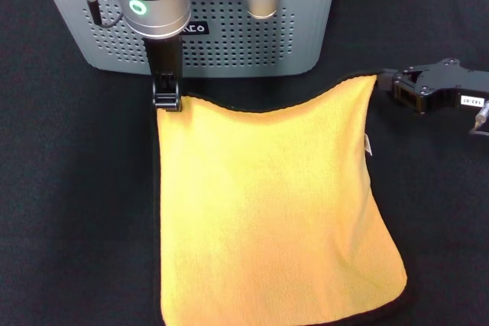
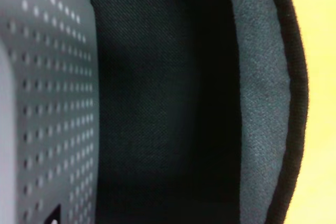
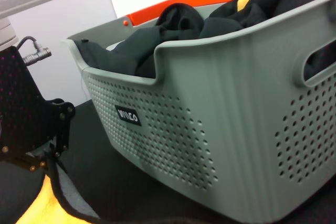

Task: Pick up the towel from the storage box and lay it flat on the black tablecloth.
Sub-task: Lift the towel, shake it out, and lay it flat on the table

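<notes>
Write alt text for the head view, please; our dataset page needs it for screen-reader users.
An orange-yellow towel lies spread on the black tablecloth in front of the grey perforated storage box. The left pincer is shut on the towel's far left corner. The right pincer is shut on the far right corner.

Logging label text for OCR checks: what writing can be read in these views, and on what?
"143-07", roughly; small and partly unclear: white sticker on the right end effector, head view.
Brand label, white letters on black, on the storage box: last letters look like "CO"; the rest is too blurred to read in the right wrist view and hidden behind the left end effector in the head view.
None on the towel or the black tablecloth.
</notes>
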Robot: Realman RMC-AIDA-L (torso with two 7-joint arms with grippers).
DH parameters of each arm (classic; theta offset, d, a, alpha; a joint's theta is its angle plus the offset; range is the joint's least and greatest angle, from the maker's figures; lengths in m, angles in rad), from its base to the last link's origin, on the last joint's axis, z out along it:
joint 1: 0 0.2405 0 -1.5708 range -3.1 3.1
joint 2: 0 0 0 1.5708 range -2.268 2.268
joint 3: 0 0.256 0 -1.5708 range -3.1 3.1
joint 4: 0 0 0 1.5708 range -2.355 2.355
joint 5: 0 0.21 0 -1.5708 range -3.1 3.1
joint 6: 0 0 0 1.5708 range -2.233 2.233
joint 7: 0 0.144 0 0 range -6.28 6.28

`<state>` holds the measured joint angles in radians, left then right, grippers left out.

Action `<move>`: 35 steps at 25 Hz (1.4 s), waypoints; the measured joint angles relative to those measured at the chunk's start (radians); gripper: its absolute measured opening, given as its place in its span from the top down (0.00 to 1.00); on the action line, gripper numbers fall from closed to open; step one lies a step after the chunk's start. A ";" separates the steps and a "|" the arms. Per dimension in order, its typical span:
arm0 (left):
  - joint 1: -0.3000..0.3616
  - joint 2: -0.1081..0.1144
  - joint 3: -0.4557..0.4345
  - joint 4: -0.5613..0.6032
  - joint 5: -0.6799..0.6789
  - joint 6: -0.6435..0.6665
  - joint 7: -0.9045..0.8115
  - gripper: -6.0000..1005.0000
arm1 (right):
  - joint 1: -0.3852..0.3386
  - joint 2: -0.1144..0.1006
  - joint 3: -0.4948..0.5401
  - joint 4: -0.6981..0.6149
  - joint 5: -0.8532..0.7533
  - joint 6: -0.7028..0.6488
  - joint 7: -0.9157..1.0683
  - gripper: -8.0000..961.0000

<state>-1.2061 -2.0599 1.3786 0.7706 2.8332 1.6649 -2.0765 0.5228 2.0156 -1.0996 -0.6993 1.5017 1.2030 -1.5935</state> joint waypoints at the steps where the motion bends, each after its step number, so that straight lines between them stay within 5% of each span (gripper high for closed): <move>1: -0.001 0.000 0.003 0.000 0.000 -0.006 0.000 0.96 | 0.000 0.000 0.002 0.000 0.000 -0.001 0.000 0.98; 35: 0.000 -0.002 0.082 -0.028 0.001 -0.131 -0.007 0.95 | 0.002 -0.008 0.017 0.002 0.001 -0.045 0.011 0.92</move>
<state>-1.2062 -2.0615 1.4610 0.7422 2.8345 1.5342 -2.0834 0.5243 2.0081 -1.0826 -0.6974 1.5030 1.1584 -1.5826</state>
